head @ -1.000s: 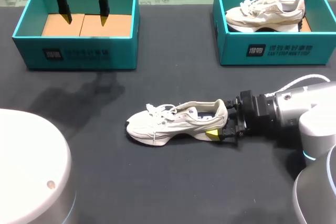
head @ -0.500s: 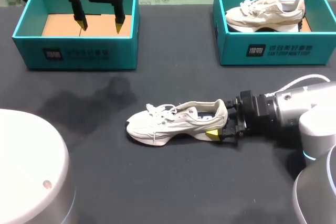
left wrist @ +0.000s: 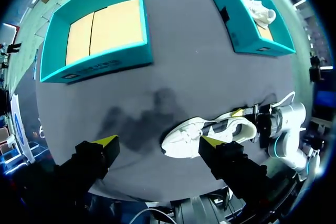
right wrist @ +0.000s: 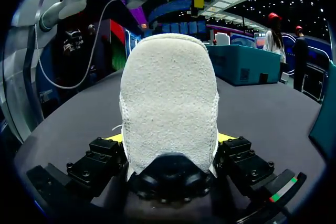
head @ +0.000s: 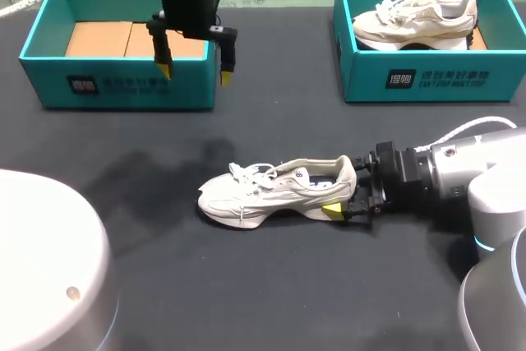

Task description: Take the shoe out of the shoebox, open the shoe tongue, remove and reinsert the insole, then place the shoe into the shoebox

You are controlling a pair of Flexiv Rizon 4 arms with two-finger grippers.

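Right gripper clamped on shoe heel; left gripper spread wide, empty.

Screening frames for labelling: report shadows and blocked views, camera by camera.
Head view: the left gripper casts a soft, dark shadow on the table, between the empty shoebox and the shoe. Left wrist view: same shadow beside the shoe's toe. Right wrist view: the shoe's heel, held in the right gripper, hides most of the table.

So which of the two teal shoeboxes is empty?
The left-hand teal cardboard shoebox: only its tan floor shows, while the right-hand one holds a white sneaker.
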